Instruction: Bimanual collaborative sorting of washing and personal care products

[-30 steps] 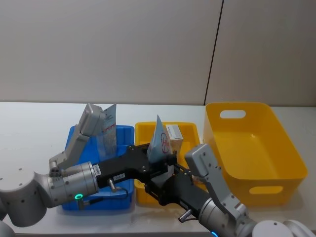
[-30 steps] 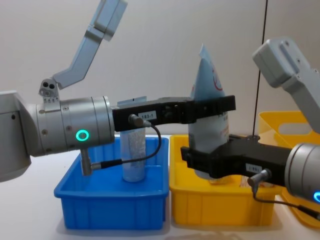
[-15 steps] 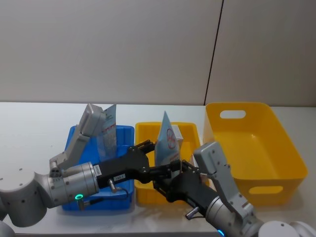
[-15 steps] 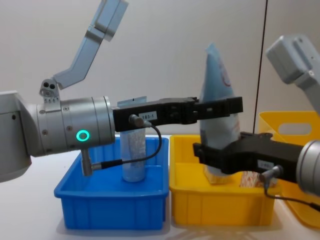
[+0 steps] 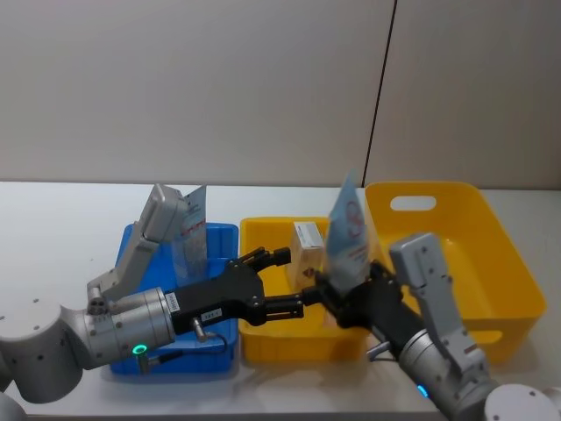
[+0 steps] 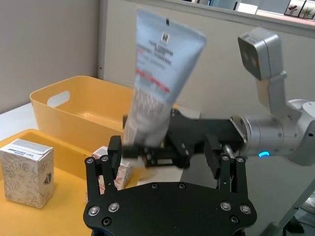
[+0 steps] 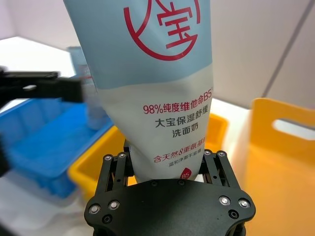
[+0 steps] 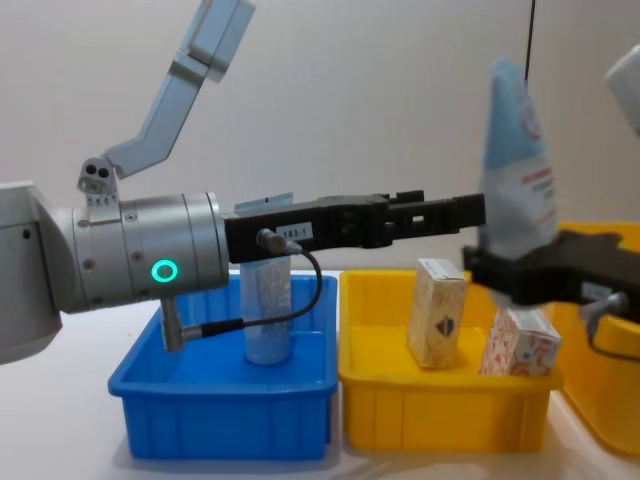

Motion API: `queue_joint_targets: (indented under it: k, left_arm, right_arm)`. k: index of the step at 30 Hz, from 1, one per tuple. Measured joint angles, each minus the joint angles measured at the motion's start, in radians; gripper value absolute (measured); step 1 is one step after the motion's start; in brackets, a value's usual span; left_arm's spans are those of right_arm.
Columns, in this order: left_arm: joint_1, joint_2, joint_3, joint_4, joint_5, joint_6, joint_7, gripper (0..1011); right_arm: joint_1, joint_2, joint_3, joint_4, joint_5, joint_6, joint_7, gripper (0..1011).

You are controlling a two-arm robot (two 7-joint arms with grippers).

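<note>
A large yellow bin [image 5: 517,289] stands right of a small yellow bin [image 5: 263,346] on the desk. Above the small bin's right end, the right gripper [image 5: 340,285] has its fingers clamped on an upright pale blue tube [image 5: 349,230]. The left gripper [image 5: 294,279], fingers spread wide, hovers above the small bin, which holds a beige box [image 8: 437,310] and a white box [image 8: 525,350].

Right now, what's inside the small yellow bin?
Tall beige box upright, white red-patterned box beside it. Left gripper and right gripper, holding a tube, cover part of the bin floor from above.
</note>
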Motion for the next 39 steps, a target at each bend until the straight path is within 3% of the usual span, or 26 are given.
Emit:
queue_joint_targets:
  k: [21, 28, 39]
  left_arm:
    - [0.000, 0.000, 0.000, 0.000, 0.000, 0.000, 0.001, 1001]
    - [0.000, 0.000, 0.000, 0.000, 0.000, 0.000, 0.001, 1001]
    - [0.000, 0.000, 0.000, 0.000, 0.000, 0.000, 0.001, 1001]
  right_arm:
    - [0.018, -0.035, 0.140, 0.008, -0.062, -0.030, -0.192, 629]
    - [0.030, -0.045, 0.179, 0.024, -0.086, 0.028, -0.254, 629]
    - [0.060, -0.058, 0.204, 0.068, -0.110, 0.142, -0.297, 629]
